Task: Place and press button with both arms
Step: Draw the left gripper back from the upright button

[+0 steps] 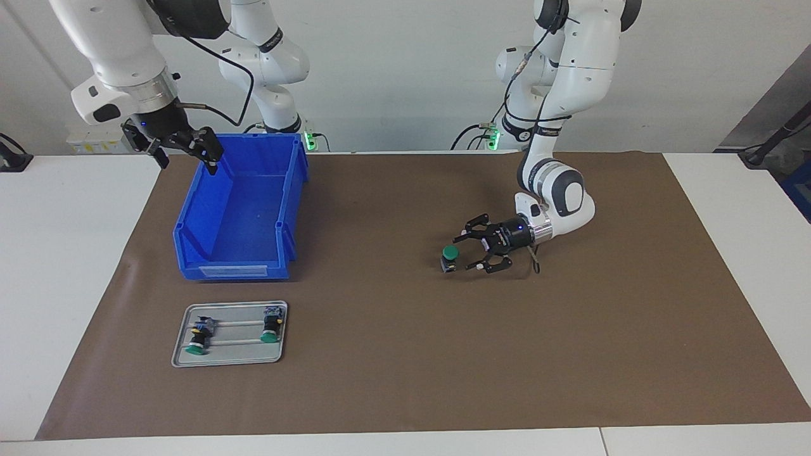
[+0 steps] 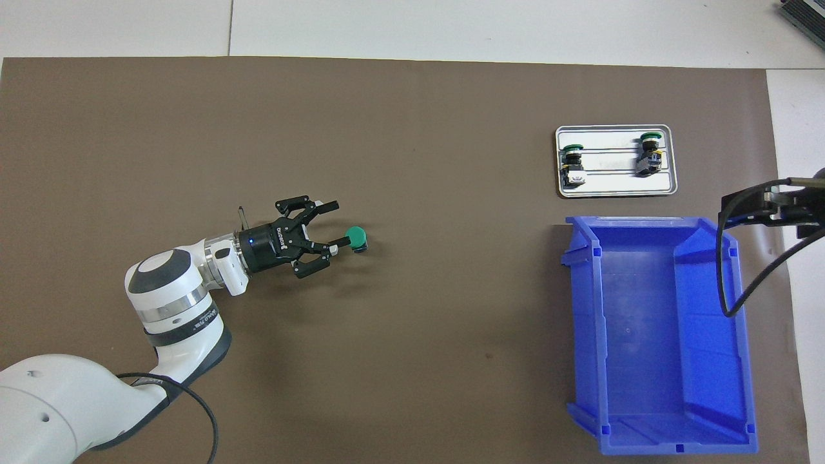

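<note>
A green-capped button (image 1: 450, 258) stands upright on the brown mat of the tabletop (image 1: 405, 354), cap up, so its long axis points straight up. The left hand (image 1: 467, 251) lies low and level just beside it, its fingers spread apart with the button at their tips. One fingertip looks to touch the cap in the overhead view, though contact is hard to judge; the hand grips nothing. The button lies straight out past the fingertips, toward the right arm's end of the tabletop. The right hand (image 1: 184, 152) waits in the air over the rim of a blue bin (image 1: 241, 215), fingers wide and empty, well apart from the button. The left arm is plainly nearer. Two more buttons lie on a small metal tray (image 1: 229, 358).
</note>
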{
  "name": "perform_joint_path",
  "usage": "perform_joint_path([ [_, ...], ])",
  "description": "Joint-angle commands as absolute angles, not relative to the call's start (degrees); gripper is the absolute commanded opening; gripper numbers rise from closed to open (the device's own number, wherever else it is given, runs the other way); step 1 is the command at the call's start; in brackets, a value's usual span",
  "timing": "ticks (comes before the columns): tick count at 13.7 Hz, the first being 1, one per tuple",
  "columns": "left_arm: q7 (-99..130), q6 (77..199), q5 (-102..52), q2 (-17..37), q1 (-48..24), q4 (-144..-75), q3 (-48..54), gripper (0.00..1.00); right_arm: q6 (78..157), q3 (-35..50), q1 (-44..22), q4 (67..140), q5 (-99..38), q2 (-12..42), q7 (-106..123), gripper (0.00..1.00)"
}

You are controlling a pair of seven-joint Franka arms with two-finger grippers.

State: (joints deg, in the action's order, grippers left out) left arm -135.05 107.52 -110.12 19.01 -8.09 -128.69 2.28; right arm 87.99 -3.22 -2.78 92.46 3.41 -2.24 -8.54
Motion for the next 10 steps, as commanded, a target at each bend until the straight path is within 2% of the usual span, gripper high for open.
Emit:
perform_joint_path([
  [1, -124.92, 112.13, -109.87, 12.93, -7.91, -130.43, 2.37, 0.74, 89.38, -3.16, -2.55, 94.48, 2.9, -3.78, -7.65, 1.0],
  [3, -118.69, 113.89, -106.81, 11.26, -7.65, -130.25, 2.37, 0.74, 89.38, -3.16, -2.55, 94.48, 2.9, -3.78, -7.65, 1.0],
  [6, -92.14, 127.32, -95.51, 3.72, -8.87, -129.03, 2.37, 0.74, 89.3, -3.16, -2.55, 94.48, 2.99, -3.78, -6.69, 1.0],
  [7, -81.15, 127.27, -87.36, 2.82, -8.44, -127.11, 2.37, 0.71, 89.38, -3.08, -2.55, 94.48, 2.9, -3.78, -6.42, 1.0],
  [9, -61.61, 127.7, -72.67, 1.68, -8.79, -123.41, 2.37, 0.53, 89.38, -3.08, -2.64, 94.48, 2.99, -3.78, -5.11, 1.0],
  [10, -52.91, 127.71, -65.38, 1.5, -8.88, -121.31, 2.46, 0.47, 89.38, -3.08, -2.64, 94.48, 2.99, -3.78, -4.23, 1.0],
])
